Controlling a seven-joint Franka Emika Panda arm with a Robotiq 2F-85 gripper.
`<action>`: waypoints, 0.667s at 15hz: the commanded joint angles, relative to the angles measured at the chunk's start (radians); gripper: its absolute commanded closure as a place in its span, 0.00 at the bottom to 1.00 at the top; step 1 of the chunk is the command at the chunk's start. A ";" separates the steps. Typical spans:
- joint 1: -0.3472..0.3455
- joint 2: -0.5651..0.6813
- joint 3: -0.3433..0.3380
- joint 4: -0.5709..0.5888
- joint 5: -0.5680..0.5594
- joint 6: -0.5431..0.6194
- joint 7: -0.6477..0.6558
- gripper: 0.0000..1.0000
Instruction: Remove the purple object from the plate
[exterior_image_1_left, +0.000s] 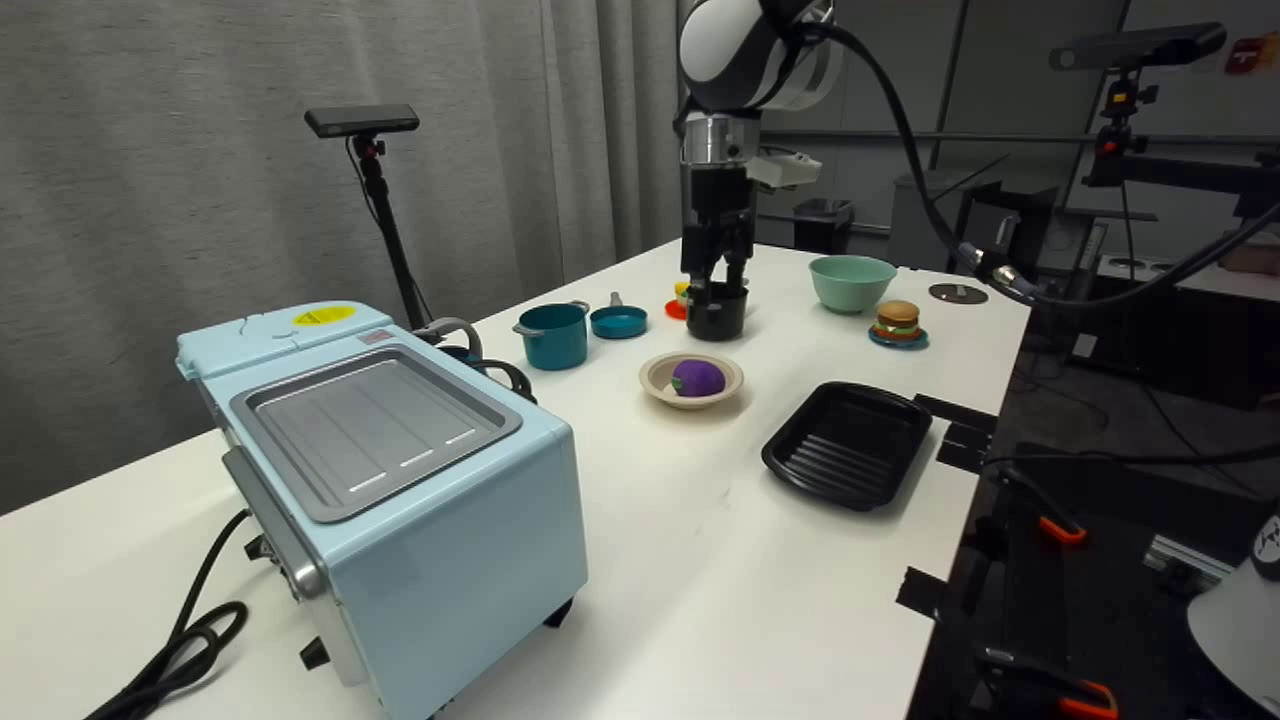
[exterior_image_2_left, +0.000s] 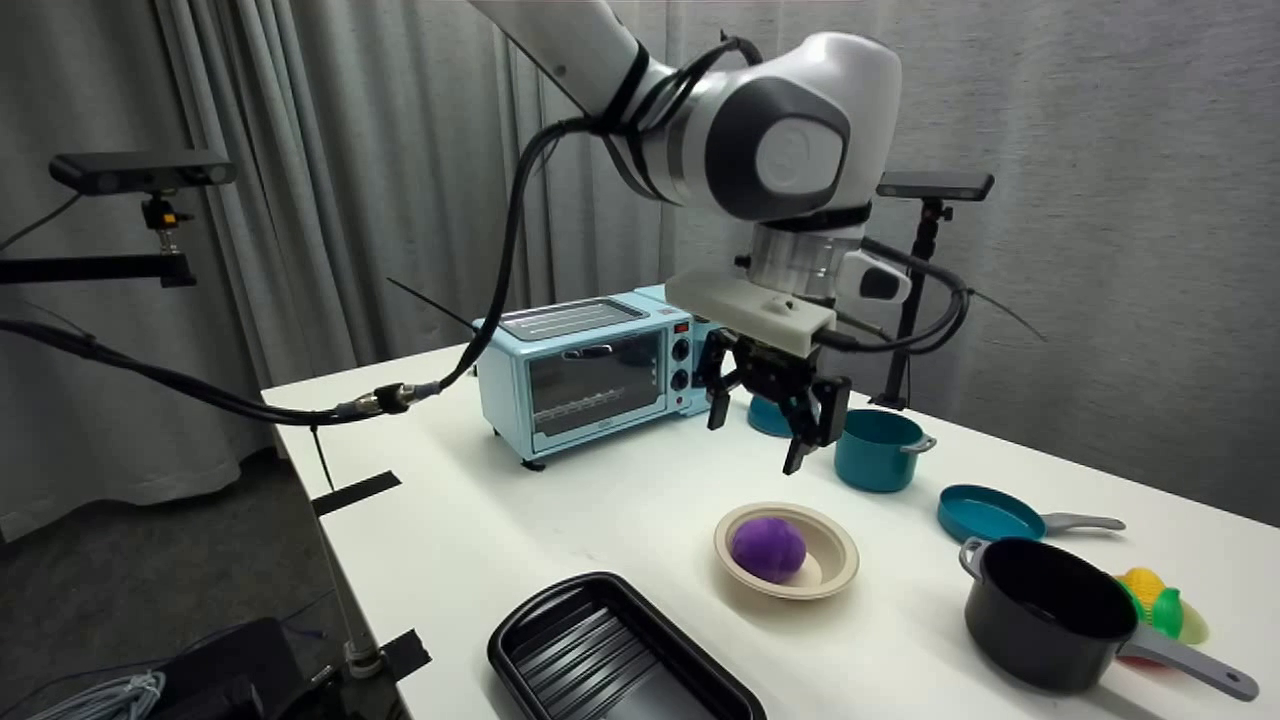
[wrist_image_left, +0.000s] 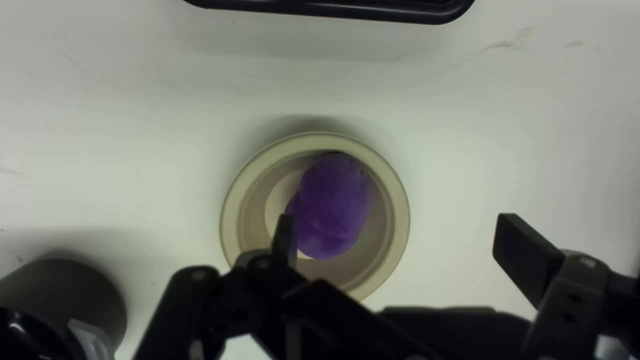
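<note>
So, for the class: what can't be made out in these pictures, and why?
Purple lump: its underside, turned down into the plate in every view.
Plate: part of its rim, hidden in the wrist view by the pincer.
Black tray: most of it, cut off by the wrist view's top edge.
Yellow thing: partly hidden behind the black pot in an exterior view.
Oven: its inside, too dim behind dark glass in an exterior view.
</note>
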 joint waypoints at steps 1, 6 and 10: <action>-0.036 0.099 0.037 0.053 0.045 0.028 -0.027 0.00; -0.052 0.196 0.050 0.097 0.030 0.037 0.003 0.00; -0.067 0.287 0.050 0.182 0.029 0.026 0.024 0.00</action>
